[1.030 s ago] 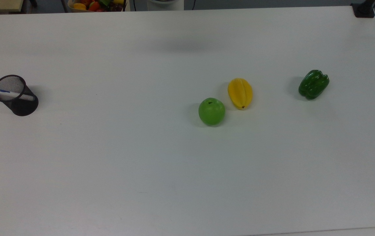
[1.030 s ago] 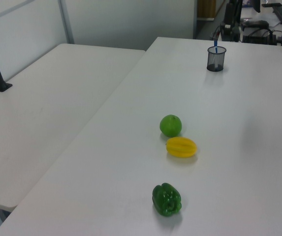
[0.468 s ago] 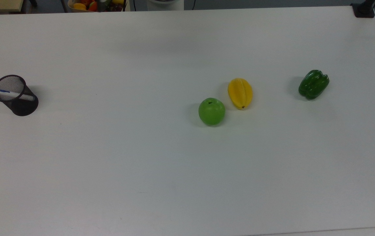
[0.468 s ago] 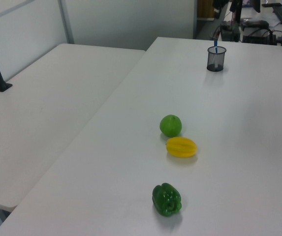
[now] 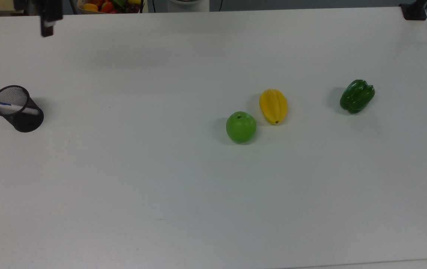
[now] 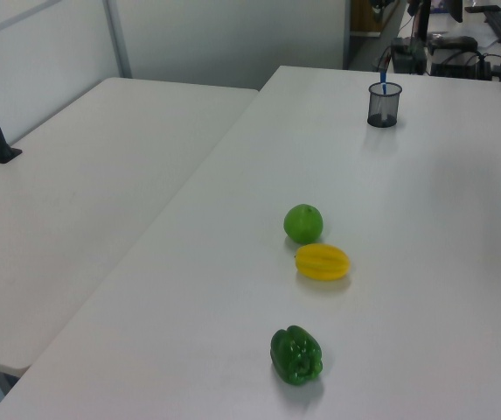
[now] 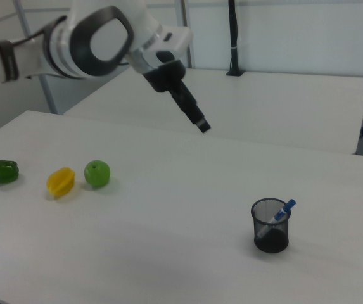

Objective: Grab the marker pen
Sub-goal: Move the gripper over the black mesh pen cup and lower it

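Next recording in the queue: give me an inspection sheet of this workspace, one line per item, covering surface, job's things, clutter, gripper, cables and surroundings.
Surface: white table, flat, no spills seen.
Job's things: marker pen leaning in the black mesh cup, blue cap sticking out over the rim at the top view's left.
Clutter: green apple and yellow fruit close together; green pepper apart, toward the top view's right.
Gripper: gripper hangs in the air above the table, away from the cup, holding nothing.
Cables: dark cables at the table's far end in the left view.
Surroundings: second white table alongside; bin of mixed produce past the top view's upper edge.
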